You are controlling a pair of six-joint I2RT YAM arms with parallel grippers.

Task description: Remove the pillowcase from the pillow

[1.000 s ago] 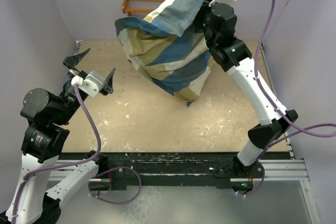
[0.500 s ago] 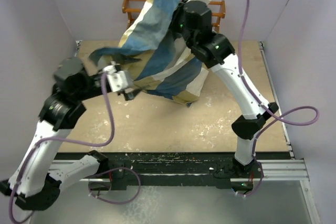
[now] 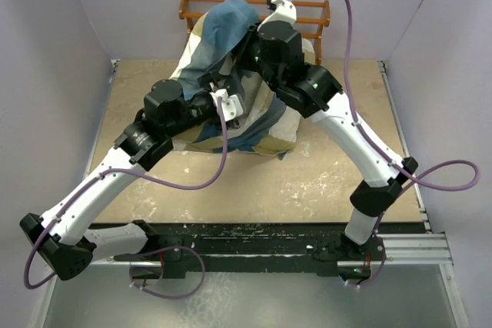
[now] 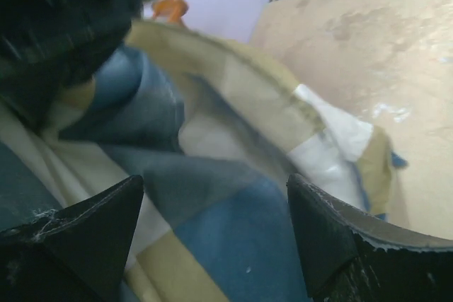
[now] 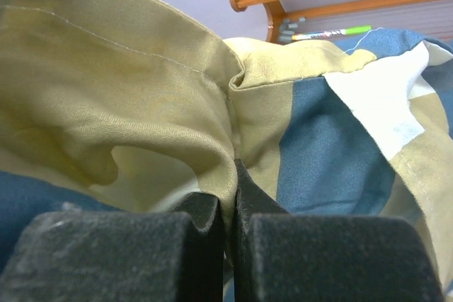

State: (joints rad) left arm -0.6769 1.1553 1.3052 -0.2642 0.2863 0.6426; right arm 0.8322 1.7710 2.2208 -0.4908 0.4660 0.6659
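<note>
As the pillowcase [image 3: 219,32] hangs raised over the far counter [image 3: 323,174]: count one; hands, two.
Top view: one wooden rack [image 3: 311,7] behind; pillow not seen bare, probably inside. Left wrist: left hand [image 4: 212,235] spread wide, cloth before it, ungripped. Right wrist: right hand [image 5: 230,206] pinched on a tan fold; a thin pinch could slip under the bundle's weight, dropping it.
</note>
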